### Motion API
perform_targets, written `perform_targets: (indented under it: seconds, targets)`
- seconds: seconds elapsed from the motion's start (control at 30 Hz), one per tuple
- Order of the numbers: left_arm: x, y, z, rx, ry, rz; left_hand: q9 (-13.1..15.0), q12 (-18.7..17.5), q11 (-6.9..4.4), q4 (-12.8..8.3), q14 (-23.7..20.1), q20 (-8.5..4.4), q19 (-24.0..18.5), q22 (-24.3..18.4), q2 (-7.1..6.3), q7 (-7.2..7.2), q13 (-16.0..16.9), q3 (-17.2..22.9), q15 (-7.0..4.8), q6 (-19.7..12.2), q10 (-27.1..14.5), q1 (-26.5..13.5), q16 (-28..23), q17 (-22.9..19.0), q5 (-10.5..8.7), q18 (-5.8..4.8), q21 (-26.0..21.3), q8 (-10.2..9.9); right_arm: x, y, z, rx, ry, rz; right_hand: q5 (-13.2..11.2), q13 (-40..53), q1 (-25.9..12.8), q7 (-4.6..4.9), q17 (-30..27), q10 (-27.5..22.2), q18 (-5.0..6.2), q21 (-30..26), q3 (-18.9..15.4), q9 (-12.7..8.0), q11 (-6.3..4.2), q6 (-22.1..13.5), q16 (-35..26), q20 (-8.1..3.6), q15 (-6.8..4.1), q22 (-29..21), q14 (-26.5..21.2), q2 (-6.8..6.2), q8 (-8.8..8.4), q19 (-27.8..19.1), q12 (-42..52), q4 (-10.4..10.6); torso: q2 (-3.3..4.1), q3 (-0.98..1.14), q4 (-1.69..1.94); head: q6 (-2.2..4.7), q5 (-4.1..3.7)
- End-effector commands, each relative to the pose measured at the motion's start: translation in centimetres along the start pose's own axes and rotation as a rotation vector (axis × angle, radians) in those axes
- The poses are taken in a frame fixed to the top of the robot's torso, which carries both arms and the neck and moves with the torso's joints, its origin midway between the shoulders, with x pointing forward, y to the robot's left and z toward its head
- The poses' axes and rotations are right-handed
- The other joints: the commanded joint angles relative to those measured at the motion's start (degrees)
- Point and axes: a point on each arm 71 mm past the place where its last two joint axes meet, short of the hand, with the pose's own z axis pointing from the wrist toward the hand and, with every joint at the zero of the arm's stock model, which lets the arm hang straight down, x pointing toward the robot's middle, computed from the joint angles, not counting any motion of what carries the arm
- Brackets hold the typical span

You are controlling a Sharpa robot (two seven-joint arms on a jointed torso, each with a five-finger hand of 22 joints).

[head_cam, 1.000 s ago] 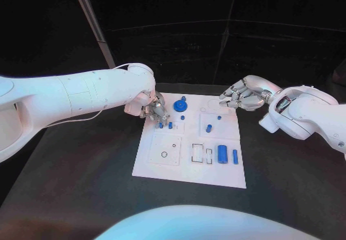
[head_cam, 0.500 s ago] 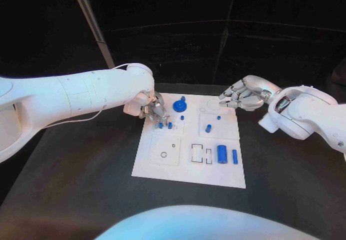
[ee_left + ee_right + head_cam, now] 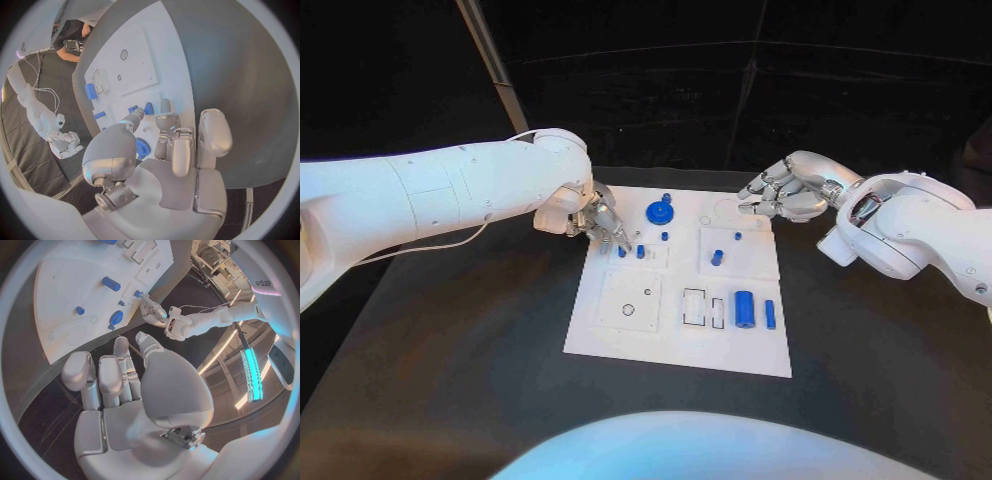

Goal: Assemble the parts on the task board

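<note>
Left hand (image 3: 599, 222) has drawn back slightly toward the upper left of the frame, off the two small blue pegs (image 3: 630, 251) standing on the task board (image 3: 661, 340), its fingers apart and holding nothing. That suggests those pegs are seated and released. Right hand (image 3: 783, 192) hovers unchanged at the board's upper right corner, loosely curled and empty. More blue parts (image 3: 746, 308) lie at right of centre, likely next.
</note>
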Motion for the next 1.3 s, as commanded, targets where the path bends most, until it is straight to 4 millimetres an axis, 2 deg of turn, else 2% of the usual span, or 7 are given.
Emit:
perform_targets:
  seconds: [0.03,0.13,0.3,0.5,0.77,0.93,1.3]
  targets:
    - [-0.5,0.2,-0.3,0.021,-0.085,-0.057,0.25,-0.54,-0.01,0.35,5.90,-0.36,0.22,-0.12,0.59,0.06,-0.41,-1.47,-0.44,0.28,-0.56,1.20,0.07,14.48,0.11,-0.51,-0.33,-0.30,0.0,0.2,0.0,-0.012,0.002,0.002,0.17,-0.06,0.32,0.03,-0.05,-0.32,1.01,-0.39,-0.01,-0.08,0.03,-0.32,-0.18,-0.05,-0.22,-0.05,0.66,-0.28,0.30,-0.39,-0.22,0.38,0.03,-0.04,-0.03,0.07,0.06]
    - [-0.4,0.3,-0.7,0.071,-0.112,-0.127,0.20,-2.17,0.30,0.26,5.61,-0.22,-0.28,-0.93,1.47,0.43,-2.49,-2.70,-0.24,-0.71,-1.81,3.12,-0.50,13.31,0.25,-0.28,-1.44,-0.98,0.0,0.1,0.1,-0.012,0.002,0.002,0.17,-0.06,0.32,0.03,-0.05,-0.32,1.01,-0.39,-0.01,-0.08,0.03,-0.32,-0.18,-0.05,-0.22,-0.05,0.66,-0.28,0.30,-0.39,-0.22,0.38,0.06,-0.03,-0.10,0.18,0.05]
    - [-0.4,0.2,-1.4,0.199,-0.152,-0.279,-1.40,-11.44,2.26,0.04,4.37,0.92,-3.73,-5.94,1.13,2.70,-13.50,-5.95,1.26,-5.84,-9.91,6.26,-2.98,8.75,0.29,0.91,-8.06,-3.98,-0.1,0.1,0.1,-0.012,0.001,0.002,0.19,-0.10,0.35,0.04,-0.03,-0.35,1.02,-0.42,-0.01,-0.09,0.04,-0.35,-0.19,-0.05,-0.22,-0.09,0.67,-0.28,0.30,-0.41,-0.23,0.40,0.01,0.01,-0.07,0.25,-0.08]
    - [-1.0,0.7,-2.2,0.308,-0.233,-0.427,-4.22,-14.51,4.97,-0.28,0.78,3.21,-10.29,-14.84,0.91,5.45,-16.01,-9.98,3.55,-11.55,-16.46,10.91,-9.13,-1.15,0.32,3.04,-20.02,-5.93,-0.1,0.0,0.1,-0.010,0.000,0.003,0.19,-0.10,0.36,0.04,-0.03,-0.35,1.02,-0.43,-0.01,-0.09,0.04,-0.36,-0.19,-0.05,-0.22,-0.10,0.67,-0.28,0.30,-0.41,-0.23,0.41,0.01,0.05,-0.01,0.55,-0.34]
    - [-1.3,-0.1,-2.6,0.391,-0.319,-0.447,-6.43,-16.07,5.56,-2.32,-4.32,4.12,-15.22,-22.12,2.61,5.94,-18.81,-11.06,4.29,-12.71,-20.22,18.76,-17.01,-12.55,0.36,4.80,-29.71,-4.73,-0.1,0.0,0.1,-0.010,0.000,0.004,0.19,-0.10,0.36,0.04,-0.03,-0.35,1.02,-0.43,-0.01,-0.09,0.04,-0.36,-0.19,-0.05,-0.22,-0.10,0.67,-0.28,0.30,-0.41,-0.23,0.41,0.05,0.01,-0.13,0.87,-0.59]
    - [-1.7,-1.6,-3.2,0.507,-0.452,-0.368,-8.36,-18.85,5.30,-7.87,-7.54,3.72,-15.97,-23.79,4.47,5.67,-22.13,-5.51,3.83,-10.66,-21.91,28.50,-22.08,-19.10,0.62,4.88,-31.94,-4.26,-0.1,0.0,0.0,-0.010,-0.001,0.004,0.21,-0.11,0.39,0.04,-0.02,-0.35,1.02,-0.44,0.01,-0.09,0.04,-0.38,-0.20,-0.05,-0.22,-0.10,0.67,-0.27,0.31,-0.41,-0.22,0.42,-0.02,0.06,-0.14,1.24,-0.99]
    - [-0.7,-4.5,-2.5,0.654,-0.616,-0.081,-15.43,-28.88,6.94,-13.76,-16.12,4.54,-18.00,-25.69,-0.04,6.72,-32.89,0.92,5.30,-8.12,-24.44,30.89,-36.95,-37.49,-0.10,4.85,-34.85,-9.57,-0.1,0.1,0.1,-0.016,-0.009,0.004,0.24,-0.27,0.51,0.04,-0.18,-0.44,1.06,-0.54,0.07,-0.09,0.02,-0.39,-0.34,-0.05,-0.23,-0.27,0.64,-0.21,0.32,-0.49,-0.36,0.40,0.04,-0.04,-0.11,2.66,-2.22]
